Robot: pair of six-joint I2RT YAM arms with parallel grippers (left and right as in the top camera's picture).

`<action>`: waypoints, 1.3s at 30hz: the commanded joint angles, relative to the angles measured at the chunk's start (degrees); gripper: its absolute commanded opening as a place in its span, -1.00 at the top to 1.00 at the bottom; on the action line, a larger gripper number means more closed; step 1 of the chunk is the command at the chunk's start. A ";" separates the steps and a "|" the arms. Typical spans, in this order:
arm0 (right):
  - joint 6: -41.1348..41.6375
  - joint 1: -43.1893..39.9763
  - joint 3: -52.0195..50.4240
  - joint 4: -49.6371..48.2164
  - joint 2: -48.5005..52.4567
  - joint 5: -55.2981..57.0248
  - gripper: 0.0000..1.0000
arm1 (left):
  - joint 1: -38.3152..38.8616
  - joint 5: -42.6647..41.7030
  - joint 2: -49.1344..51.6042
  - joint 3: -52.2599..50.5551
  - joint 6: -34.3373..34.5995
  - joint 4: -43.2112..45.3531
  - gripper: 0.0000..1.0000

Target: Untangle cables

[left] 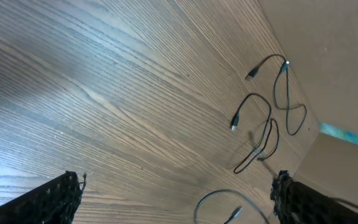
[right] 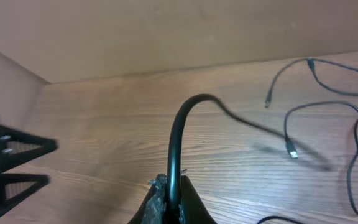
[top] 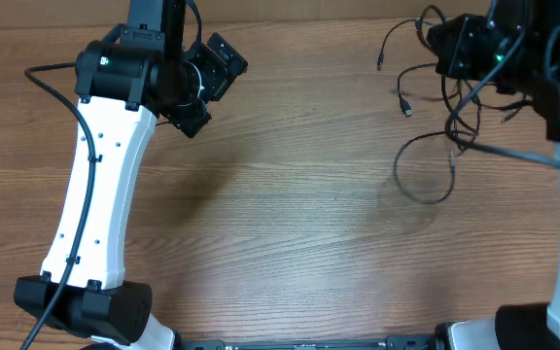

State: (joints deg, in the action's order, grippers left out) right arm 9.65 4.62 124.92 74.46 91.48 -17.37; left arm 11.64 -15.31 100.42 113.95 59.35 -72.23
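Several thin black cables (top: pixel 463 115) lie bunched at the table's far right, with one loop (top: pixel 399 177) spread on the wood and a silver-tipped plug (top: pixel 405 105) to the left. My right gripper (top: pixel 447 56) hovers over the bunch. In the right wrist view this gripper (right: pixel 174 190) is shut on a black cable (right: pixel 178 134) that arches up from between its fingers. More cables (right: pixel 319 109) lie to its right. My left gripper (top: pixel 217 89) is far to the left, open and empty. In its own view the left gripper (left: pixel 179 202) faces the distant cables (left: pixel 267 121).
A bare wooden table (top: pixel 290 214) stretches between the two arms. A tan wall (right: pixel 166 31) closes off the table's far edge. The left arm's white link (top: pixel 100 194) and its black wire run down the left side.
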 commanded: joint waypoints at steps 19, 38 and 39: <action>10.32 -4.81 1.84 11.45 -5.60 11.15 0.92 | 0.50 2.45 -0.02 1.38 -1.77 -0.20 -1.00; 11.34 -4.81 1.79 22.56 -3.85 7.87 0.93 | 0.50 3.93 -0.02 1.38 -1.77 -0.90 -1.00; 11.37 -4.81 1.79 22.58 -3.76 7.87 0.92 | 0.48 3.93 -0.02 1.38 -1.77 -1.05 -1.00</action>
State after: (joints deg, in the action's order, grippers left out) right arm 20.97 0.03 125.47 97.17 87.50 -7.99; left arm 11.64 -12.53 100.42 113.95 59.35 -72.90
